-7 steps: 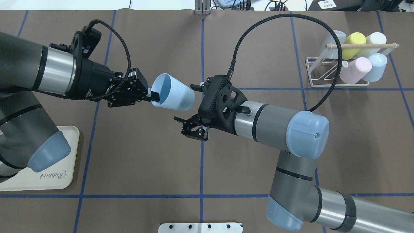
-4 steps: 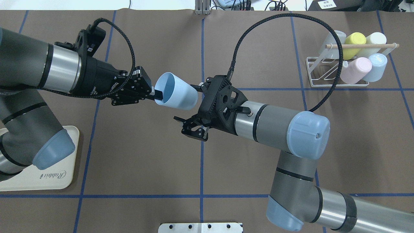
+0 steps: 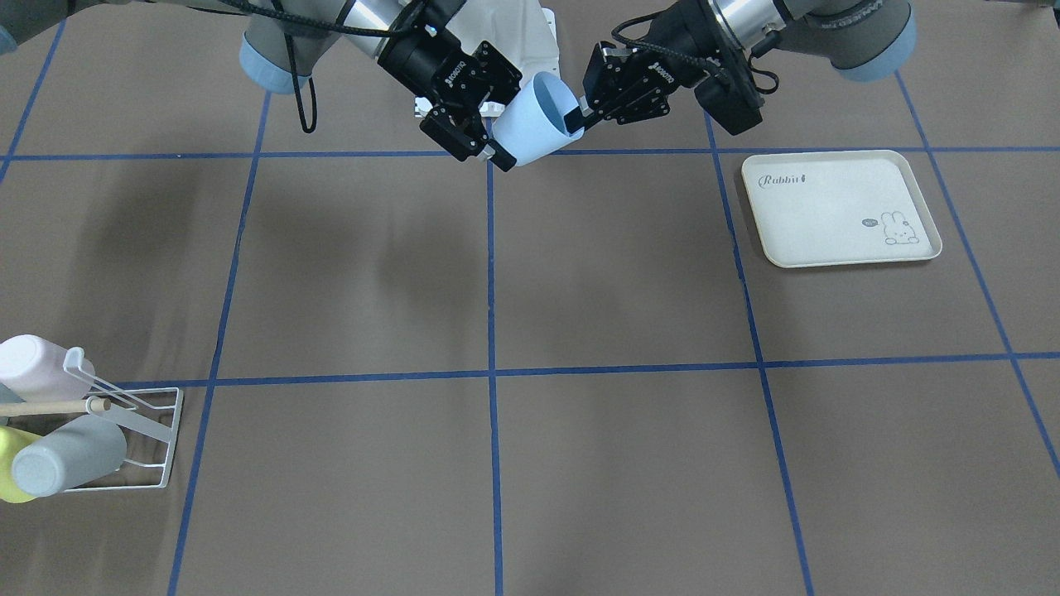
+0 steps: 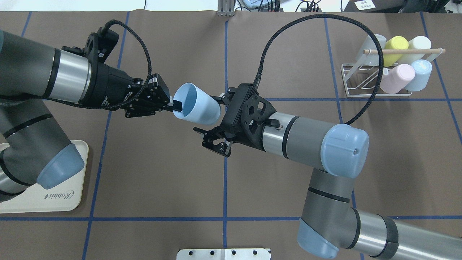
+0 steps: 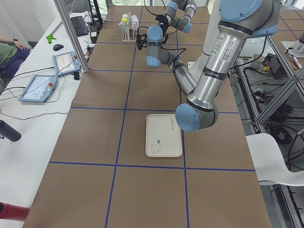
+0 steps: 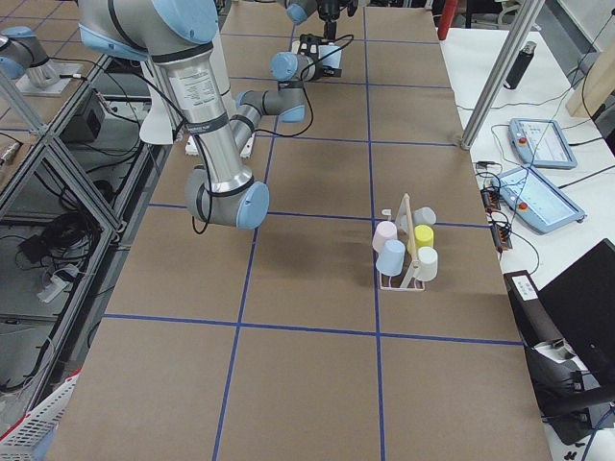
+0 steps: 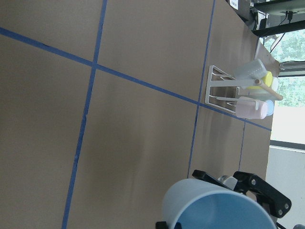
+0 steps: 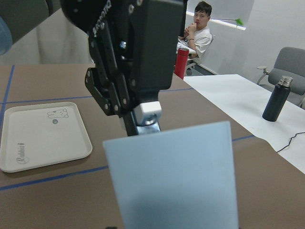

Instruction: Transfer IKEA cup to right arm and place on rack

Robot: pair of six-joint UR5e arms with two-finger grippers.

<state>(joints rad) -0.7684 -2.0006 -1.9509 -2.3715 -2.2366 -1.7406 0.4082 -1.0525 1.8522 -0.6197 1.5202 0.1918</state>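
The IKEA cup (image 4: pixel 196 105) is light blue and lies on its side in the air above the table's middle, mouth toward the left arm. My left gripper (image 4: pixel 176 106) is shut on its rim, one finger inside the cup (image 3: pixel 530 124). My right gripper (image 4: pixel 207 113) is open, and its two fingers straddle the cup's base end with gaps showing. In the right wrist view the cup (image 8: pixel 176 176) fills the foreground with the left gripper (image 8: pixel 143 117) behind it. The rack (image 4: pixel 352 81) is a white wire frame at the far right.
Several pastel cups (image 4: pixel 397 77) hang on the rack (image 3: pixel 157 430) under its wooden dowel (image 4: pixel 404 51). The cream rabbit-print tray (image 3: pixel 836 207) lies under the left arm's elbow (image 4: pixel 59 169). A person (image 8: pixel 198 28) sits beyond the table's end.
My left arm held the cup almost still by the right gripper. The right gripper just began to close, and the cup's base now sits between its open fingers.
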